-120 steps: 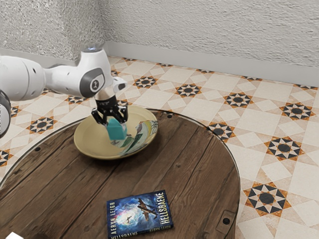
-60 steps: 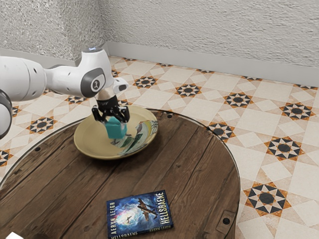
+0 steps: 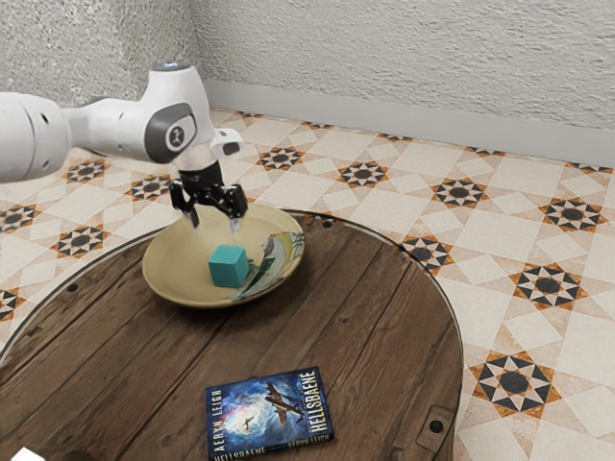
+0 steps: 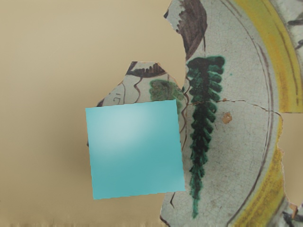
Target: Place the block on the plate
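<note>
My gripper (image 3: 213, 223) hangs open above the plate, its two fingers spread with nothing between them. Below it, apart from the fingers, the teal block (image 3: 229, 267) rests on the inner surface of the beige plate (image 3: 178, 274), which has a painted pattern on one side. In the wrist view the block (image 4: 135, 149) shows its flat top face, beside the green leaf painting of the plate (image 4: 236, 142).
The plate stands on a round wooden table (image 3: 356, 327) close to its far edge. A blue book (image 3: 270, 413) lies nearer the camera, and a white object (image 3: 28, 455) pokes in at the exterior view's lower left corner.
The fingers have parted from the block, and my hand has risen and drawn back slightly toward the exterior view's left. The block now sits lower, on the plate.
</note>
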Available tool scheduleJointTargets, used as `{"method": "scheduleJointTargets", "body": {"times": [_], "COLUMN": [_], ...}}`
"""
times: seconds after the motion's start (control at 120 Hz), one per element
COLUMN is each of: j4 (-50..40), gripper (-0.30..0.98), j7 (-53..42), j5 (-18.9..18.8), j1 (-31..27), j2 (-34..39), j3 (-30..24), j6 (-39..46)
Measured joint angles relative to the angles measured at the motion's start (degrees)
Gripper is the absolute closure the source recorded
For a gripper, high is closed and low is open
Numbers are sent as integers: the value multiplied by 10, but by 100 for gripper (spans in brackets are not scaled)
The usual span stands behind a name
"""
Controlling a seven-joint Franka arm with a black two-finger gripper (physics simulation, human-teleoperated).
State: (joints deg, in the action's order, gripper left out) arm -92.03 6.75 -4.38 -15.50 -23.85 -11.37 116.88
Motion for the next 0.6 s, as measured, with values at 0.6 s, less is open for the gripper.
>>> {"method": "scheduleJointTargets", "body": {"times": [0.6], "j4": [4], "gripper": [0], "j7": [-23], "j5": [-21], "j1": [23], "j2": [161], "j3": [27], "j6": [-136]}}
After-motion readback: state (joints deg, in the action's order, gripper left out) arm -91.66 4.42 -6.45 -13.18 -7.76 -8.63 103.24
